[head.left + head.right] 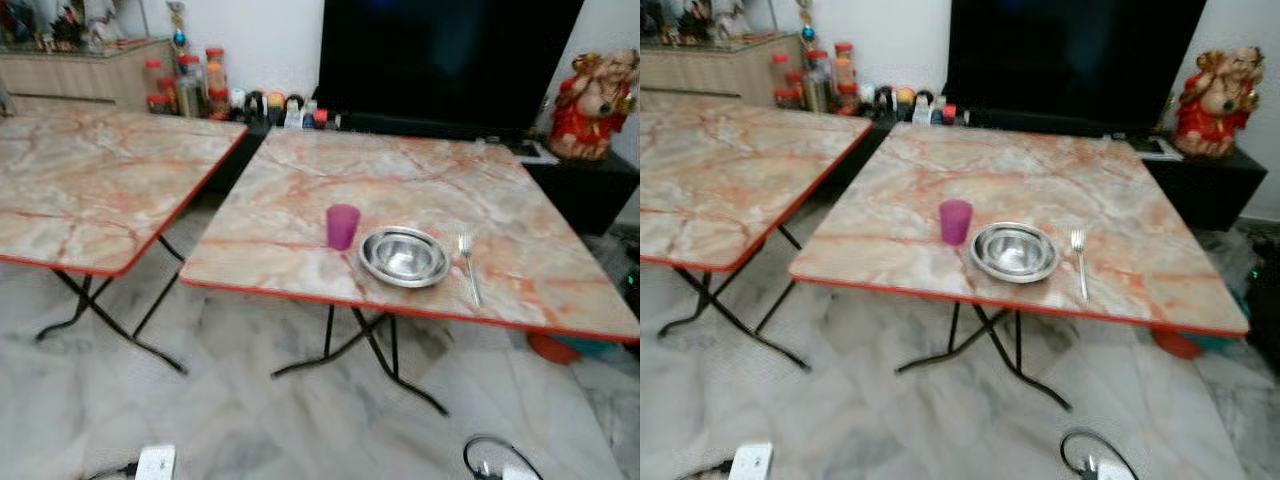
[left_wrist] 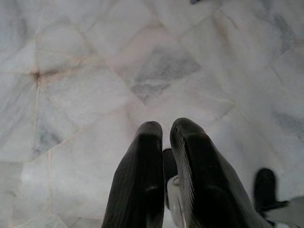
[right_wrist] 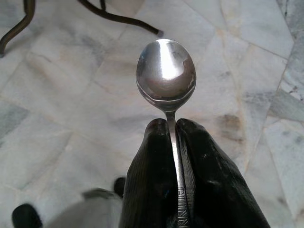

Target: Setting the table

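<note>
Shiny steel is what the right gripper [image 3: 172, 124] carries: a polished metal spoon [image 3: 166, 72] stands with its thin handle clamped between the two black fingers [image 3: 147, 175], and its oval bowl rises free beyond the fingertips, above the pale marble floor [image 3: 71, 109]. The right wrist view gives this grip closely, and also the dark bent foot of a table leg [image 3: 118, 18] on the tiles. The left gripper [image 2: 164, 127] hangs idle over the same grey-veined floor, its two fingers almost together with a narrow slit between them and nothing in it. From the head views one sees the place that is being laid: a square folding table with a marble-pattern top and red edge [image 1: 300, 170], on thin black crossed legs. On it, near the front edge, a small purple plastic cup [image 1: 342, 226] stands upright, just beside a round shallow steel bowl [image 1: 404, 256], and a slim metal fork [image 1: 468, 266] lies flat just on the other side of the bowl, its prongs pointing away from the robot. A second folding table of the same pattern [image 1: 90, 180] stands to the left, apart from the first. Behind them are a large black screen [image 1: 450, 55], a red and gold figurine [image 1: 592, 105] and a row of jars [image 1: 190, 85].
</note>
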You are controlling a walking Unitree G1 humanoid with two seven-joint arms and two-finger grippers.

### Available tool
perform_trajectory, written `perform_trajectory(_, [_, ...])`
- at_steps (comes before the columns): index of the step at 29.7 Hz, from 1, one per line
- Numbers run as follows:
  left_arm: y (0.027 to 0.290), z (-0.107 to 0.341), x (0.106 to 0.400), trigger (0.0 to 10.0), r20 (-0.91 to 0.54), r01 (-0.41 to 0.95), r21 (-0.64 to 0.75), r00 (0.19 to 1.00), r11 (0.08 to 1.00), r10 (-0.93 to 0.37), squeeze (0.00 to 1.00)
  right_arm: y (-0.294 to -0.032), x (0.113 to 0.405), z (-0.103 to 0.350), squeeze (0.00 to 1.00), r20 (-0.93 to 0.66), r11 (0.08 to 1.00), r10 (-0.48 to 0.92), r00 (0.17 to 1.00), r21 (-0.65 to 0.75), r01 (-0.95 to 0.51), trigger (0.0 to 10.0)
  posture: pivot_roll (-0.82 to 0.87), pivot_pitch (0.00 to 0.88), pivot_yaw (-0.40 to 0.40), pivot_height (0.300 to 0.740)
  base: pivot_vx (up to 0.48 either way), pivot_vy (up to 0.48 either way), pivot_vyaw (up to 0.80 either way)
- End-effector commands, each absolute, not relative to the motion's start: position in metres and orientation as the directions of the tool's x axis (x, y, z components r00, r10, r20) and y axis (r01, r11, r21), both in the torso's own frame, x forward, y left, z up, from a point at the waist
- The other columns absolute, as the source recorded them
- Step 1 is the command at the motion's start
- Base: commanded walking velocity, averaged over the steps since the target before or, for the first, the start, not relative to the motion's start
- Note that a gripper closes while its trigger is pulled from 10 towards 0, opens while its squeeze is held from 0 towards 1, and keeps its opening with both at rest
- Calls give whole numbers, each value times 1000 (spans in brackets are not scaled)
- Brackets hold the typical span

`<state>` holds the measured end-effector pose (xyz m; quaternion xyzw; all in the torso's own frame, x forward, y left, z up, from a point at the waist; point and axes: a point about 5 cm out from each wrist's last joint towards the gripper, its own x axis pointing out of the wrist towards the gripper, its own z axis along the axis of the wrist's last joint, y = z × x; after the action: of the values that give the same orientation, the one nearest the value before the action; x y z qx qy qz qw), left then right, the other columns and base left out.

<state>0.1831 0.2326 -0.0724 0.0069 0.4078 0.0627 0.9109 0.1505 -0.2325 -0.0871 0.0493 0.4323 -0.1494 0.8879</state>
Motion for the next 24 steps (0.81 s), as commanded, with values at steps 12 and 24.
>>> perform_trajectory(12, [222,-72,189,10000,-737,-102,35,669,994,94,0,-237,153,-84,0,-759,947,-239,606,-43,320,10000,-48,2,-36,740,0,-308,353])
perform_trajectory(24, [220,-71,192,10000,-731,-122,15,676,992,94,0,-235,157,-83,0,-748,946,-232,622,-24,324,10000,-48,7,-38,740,0,0,0])
